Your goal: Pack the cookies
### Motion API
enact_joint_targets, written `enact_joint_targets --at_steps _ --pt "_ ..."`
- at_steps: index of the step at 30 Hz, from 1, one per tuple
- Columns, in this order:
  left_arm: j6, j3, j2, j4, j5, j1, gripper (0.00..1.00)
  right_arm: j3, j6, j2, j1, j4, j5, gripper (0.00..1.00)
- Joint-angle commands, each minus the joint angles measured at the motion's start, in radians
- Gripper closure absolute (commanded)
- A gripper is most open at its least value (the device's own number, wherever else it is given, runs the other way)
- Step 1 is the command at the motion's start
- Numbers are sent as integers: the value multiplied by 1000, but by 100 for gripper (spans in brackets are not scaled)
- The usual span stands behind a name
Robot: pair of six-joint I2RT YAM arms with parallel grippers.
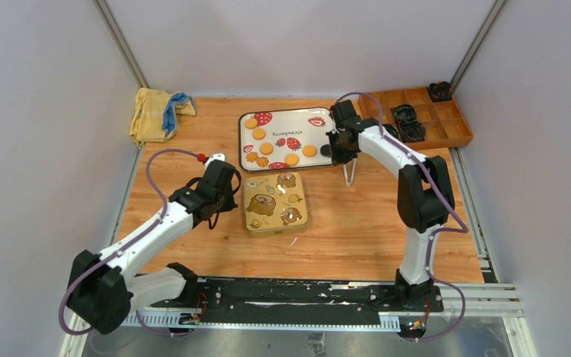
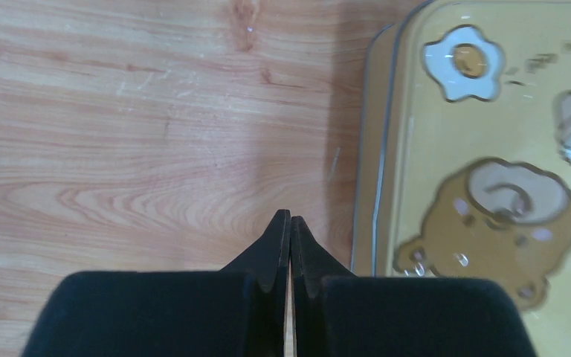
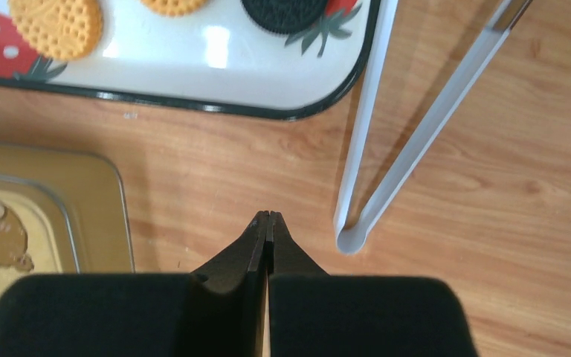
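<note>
The cookies [image 1: 266,148] lie spread on a white tray [image 1: 297,117] printed with strawberries; most are golden-orange, one is black [image 1: 326,149]. The right wrist view shows an orange cookie [image 3: 56,26] and the black one [image 3: 279,15] near the tray's corner [image 3: 215,82]. A closed yellow bear tin [image 1: 275,203] sits in front of the tray. My left gripper [image 1: 223,172] [image 2: 290,216] hovers over bare wood just left of the tin [image 2: 491,149], shut and holding nothing. My right gripper [image 1: 340,158] [image 3: 268,216] is shut and holds nothing, above the table by the tray's right end.
White tongs [image 1: 350,173] [image 3: 386,149] lie on the table just right of my right gripper. A wooden divided box [image 1: 424,115] with black items stands at the back right. A yellow and blue cloth [image 1: 156,113] is bunched at the back left.
</note>
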Motion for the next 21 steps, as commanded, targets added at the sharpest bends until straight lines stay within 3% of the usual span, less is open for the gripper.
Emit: enact_joint_targets --at_steps 1,12,21 --pt "-40 -5 144 92 -12 20 99 -110 24 -86 31 -2 -37 100" --pt "-10 116 334 215 79 22 100 -437 37 -440 38 12 -16 100" --pt "11 224 430 209 103 21 100 -483 53 -504 39 0 -12 100"
